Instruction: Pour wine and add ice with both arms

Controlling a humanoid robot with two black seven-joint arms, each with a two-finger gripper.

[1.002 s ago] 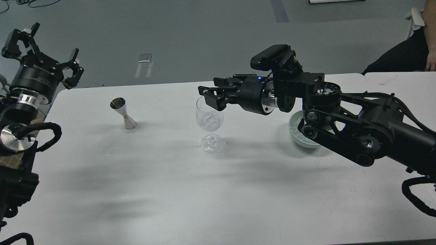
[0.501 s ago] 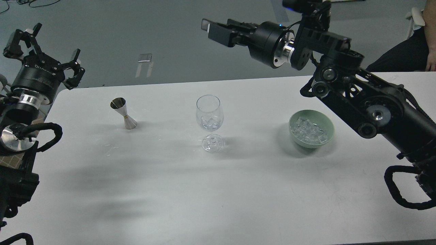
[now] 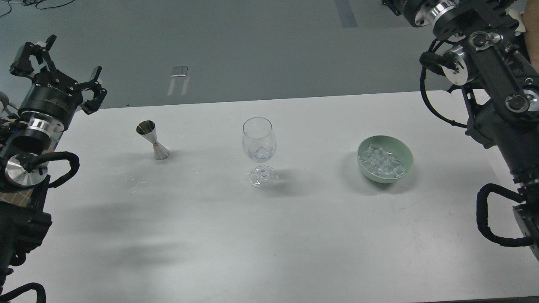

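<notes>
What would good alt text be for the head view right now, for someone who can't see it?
A wine glass holding ice cubes stands mid-table, with a steel jigger to its left and a green bowl of ice to its right. The left end effector hangs open past the table's left corner; the right arm is raised, its end effector out of frame.
</notes>
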